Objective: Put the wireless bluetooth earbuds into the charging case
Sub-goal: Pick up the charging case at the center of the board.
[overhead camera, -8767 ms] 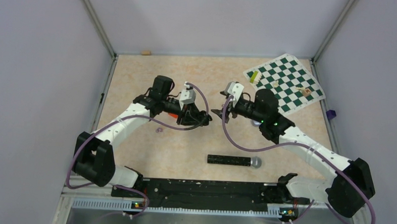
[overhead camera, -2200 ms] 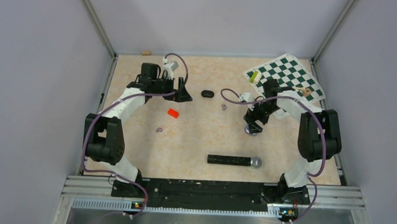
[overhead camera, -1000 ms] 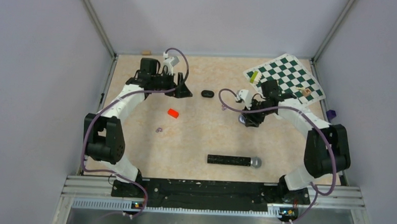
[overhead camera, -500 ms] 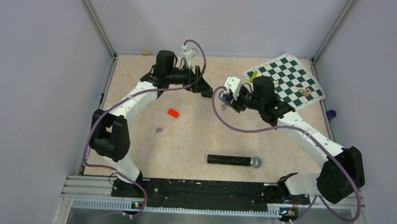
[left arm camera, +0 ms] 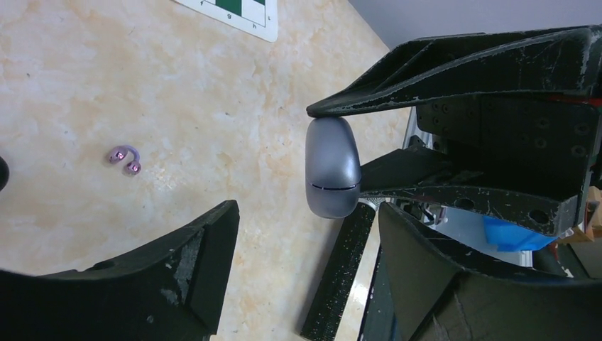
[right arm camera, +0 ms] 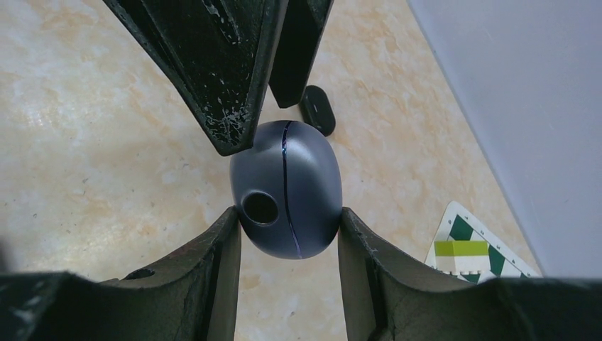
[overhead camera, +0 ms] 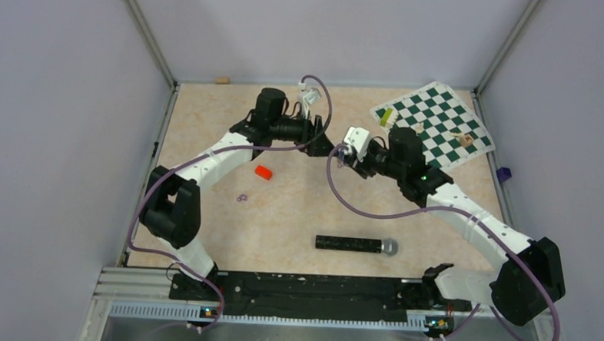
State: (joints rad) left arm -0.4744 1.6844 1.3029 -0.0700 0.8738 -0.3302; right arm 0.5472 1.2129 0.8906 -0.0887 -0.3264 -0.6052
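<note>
A grey-blue pod [right arm camera: 284, 192] sits clamped in the right pincer [right arm camera: 287, 227]; the left pincer [left arm camera: 305, 220] gapes empty beside it — best squeezed squarely, off the seam. The charging case [right arm camera: 317, 109] is this pod — earbuds lie on the surface [right arm camera: 106, 142] beyond.

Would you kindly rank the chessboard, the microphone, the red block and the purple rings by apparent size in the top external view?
Largest to smallest:
1. chessboard
2. microphone
3. red block
4. purple rings, much smaller than the block
</note>
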